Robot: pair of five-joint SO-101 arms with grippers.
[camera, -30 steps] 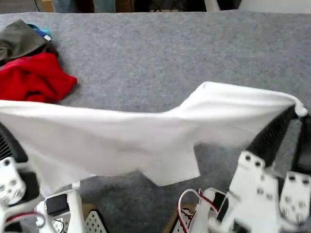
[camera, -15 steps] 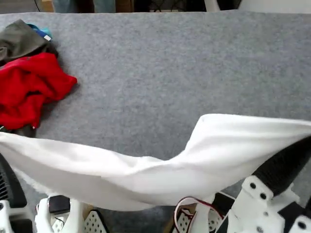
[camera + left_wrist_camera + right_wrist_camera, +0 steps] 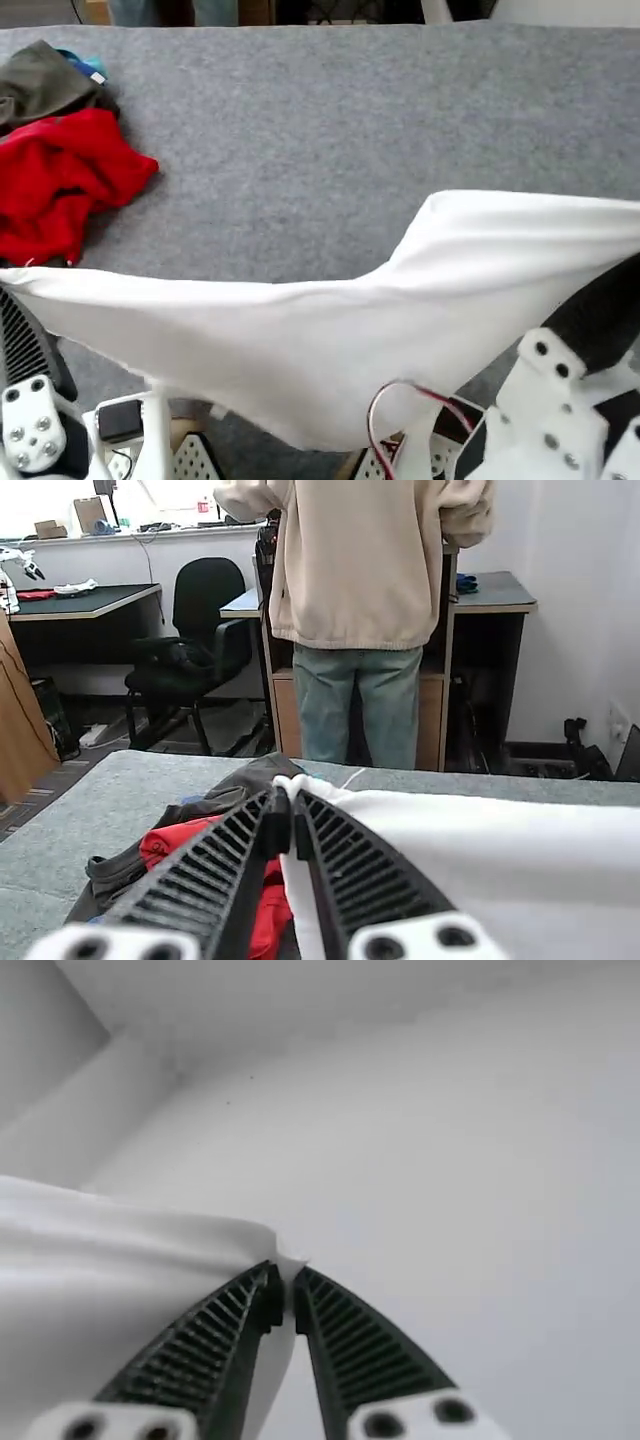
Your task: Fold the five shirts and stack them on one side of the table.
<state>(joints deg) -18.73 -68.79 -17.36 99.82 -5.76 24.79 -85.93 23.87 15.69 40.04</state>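
Well, left jaws and right jaws are clamping the limp white fabric shirt [image 3: 330,330], hanging between them; such thin edge pinches are probably risking a slip.

no legible text, no readable label, number or sign on the white shirt [image 3: 400,310], the red shirt [image 3: 60,170] or the table [image 3: 320,110]

Cannot see the near edge of the counter [image 3: 300,120] beneath the white shirt [image 3: 400,320]; cropped past the right edge, likewise the red shirt [image 3: 60,180] at the left edge.
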